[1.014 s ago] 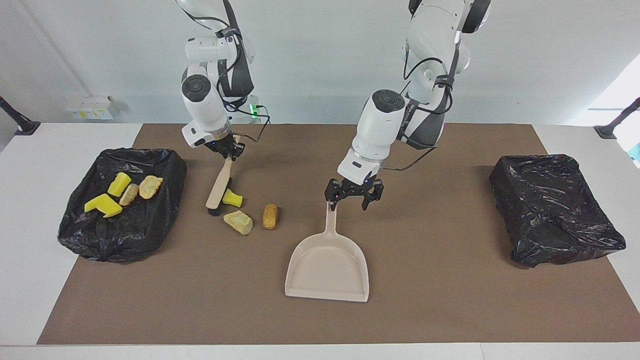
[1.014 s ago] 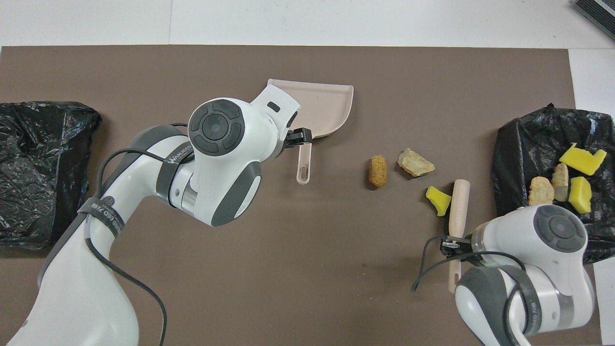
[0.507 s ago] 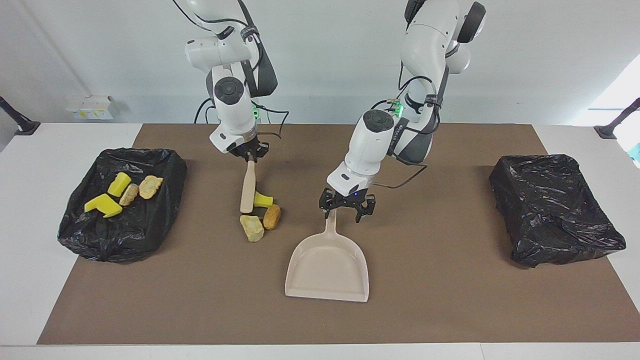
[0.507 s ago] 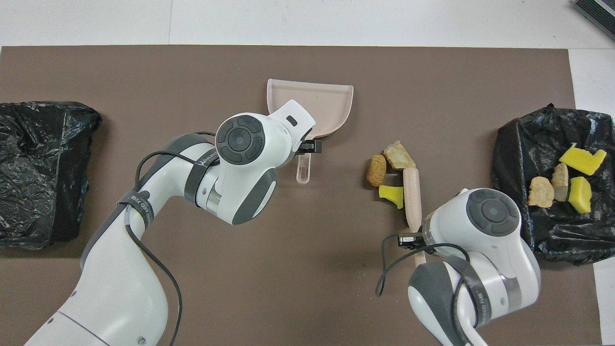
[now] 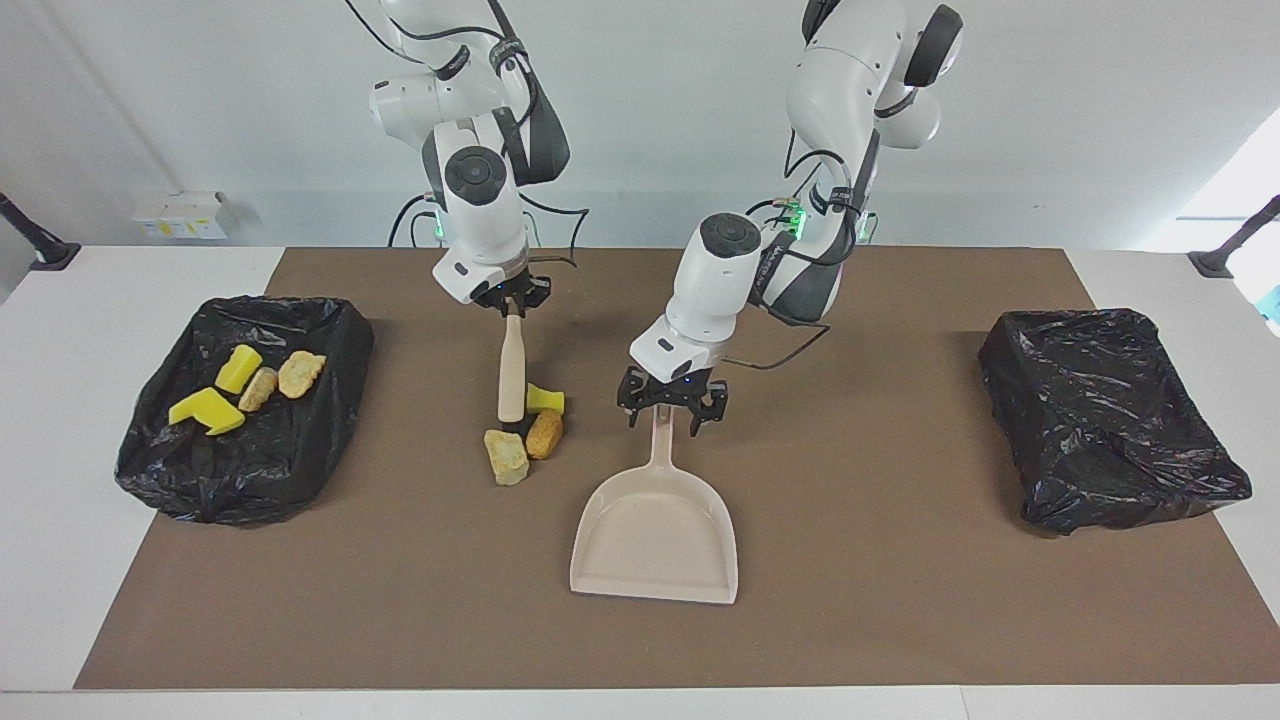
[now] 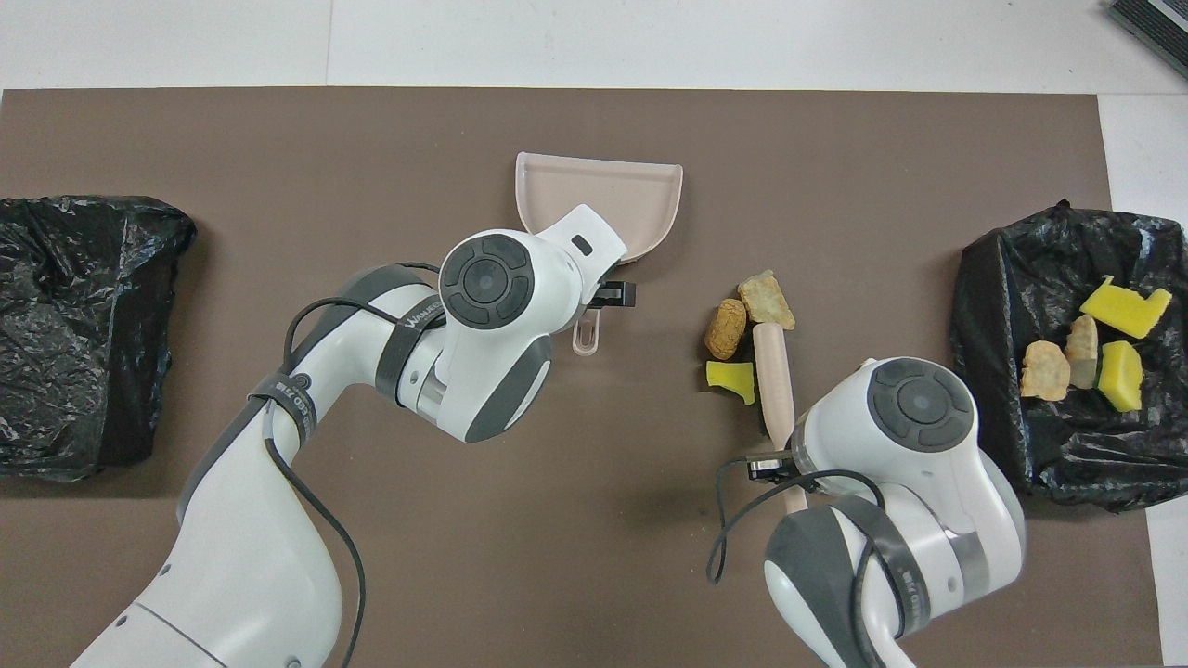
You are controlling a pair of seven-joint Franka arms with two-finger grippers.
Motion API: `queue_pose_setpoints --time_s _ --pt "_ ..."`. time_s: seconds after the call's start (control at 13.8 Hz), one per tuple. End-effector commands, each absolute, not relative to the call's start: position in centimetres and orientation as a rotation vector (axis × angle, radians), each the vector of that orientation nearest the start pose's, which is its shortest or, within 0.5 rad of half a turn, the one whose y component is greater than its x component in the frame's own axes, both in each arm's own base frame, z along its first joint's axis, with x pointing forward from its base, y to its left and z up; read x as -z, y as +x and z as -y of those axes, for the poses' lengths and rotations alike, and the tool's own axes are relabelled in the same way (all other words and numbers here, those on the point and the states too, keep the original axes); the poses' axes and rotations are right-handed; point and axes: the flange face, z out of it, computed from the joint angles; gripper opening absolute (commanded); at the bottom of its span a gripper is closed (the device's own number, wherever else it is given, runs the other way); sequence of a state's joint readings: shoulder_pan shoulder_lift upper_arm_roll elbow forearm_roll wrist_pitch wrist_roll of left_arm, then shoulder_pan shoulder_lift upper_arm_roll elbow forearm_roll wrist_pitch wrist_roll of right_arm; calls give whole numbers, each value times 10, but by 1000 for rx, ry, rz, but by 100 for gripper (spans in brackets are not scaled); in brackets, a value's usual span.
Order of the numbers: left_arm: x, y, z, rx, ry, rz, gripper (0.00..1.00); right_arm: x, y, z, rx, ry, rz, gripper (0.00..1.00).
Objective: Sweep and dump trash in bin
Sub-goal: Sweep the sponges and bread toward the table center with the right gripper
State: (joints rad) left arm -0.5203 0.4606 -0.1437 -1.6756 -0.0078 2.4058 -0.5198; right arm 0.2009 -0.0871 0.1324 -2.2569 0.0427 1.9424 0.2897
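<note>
- Sweeping is the step in hand: the right gripper [image 5: 512, 305], fingers clamped on the handle of the brush [image 5: 511, 372], holds it with the bristles down on the brown mat [image 5: 900, 600] against three loose bits of trash.
- Those three bits, a yellow sponge chunk [image 5: 546, 399], an orange pastry lump [image 5: 545, 434] and a tan bread lump [image 5: 506, 457], lie bunched at the brush head, beside the dustpan [image 5: 655, 535] toward the right arm's end of the table.
- Four more pieces of trash [image 5: 245, 385] already lie in the black-lined bin [image 5: 330, 400] at the right arm's end; a second black-lined bin [image 5: 1105, 420] sits at the left arm's end.
- The left gripper [image 5: 671, 408] hangs at the dustpan handle with its fingers apart, not yet holding it.
- Next, by the look of it, the left gripper must close on the handle and steady the pan, turning its open mouth toward the pile, which at present faces away from the robots.
- Hidden: the brush bristles are mostly masked by the trash, the right gripper is covered by its own wrist in the overhead view, and whether the left fingertips touch the handle cannot be told.
</note>
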Motion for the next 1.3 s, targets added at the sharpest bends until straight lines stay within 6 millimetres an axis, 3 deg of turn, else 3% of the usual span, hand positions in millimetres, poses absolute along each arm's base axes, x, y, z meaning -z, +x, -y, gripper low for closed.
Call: queue_pose_setpoints --time_s 0.0,0.14,0.22,0.29,0.58,0.72,0.8,1.09,1.23 --pt "-365 554 420 333 -3322 -183 95 -385 463 -155 -339 -3166 113 0" --pt "-361 552 421 321 -3320 -185 94 -388 480 -141 -304 -3203 311 0" --pt "-361 553 421 321 -3319 -185 89 -390 486 -131 -302 -3208 367 0" --pt "-361 553 421 322 -3321 -182 77 -392 490 -123 -297 -3208 377 0" --pt "-353 552 421 302 -3316 -182 69 -410 506 -84 -344 -3201 308 0" --pt "-353 553 420 298 -3314 -187 17 -418 512 -70 -346 -3184 401 0" --pt "-352 555 417 289 -3309 -192 0 -420 515 -64 -328 -3183 459 0" --pt "-360 562 398 243 -3263 -318 0 -416 534 -43 -214 -3214 623 0" --pt "-377 576 362 199 -3204 -479 0 -400 548 -43 -202 -3231 707 0"
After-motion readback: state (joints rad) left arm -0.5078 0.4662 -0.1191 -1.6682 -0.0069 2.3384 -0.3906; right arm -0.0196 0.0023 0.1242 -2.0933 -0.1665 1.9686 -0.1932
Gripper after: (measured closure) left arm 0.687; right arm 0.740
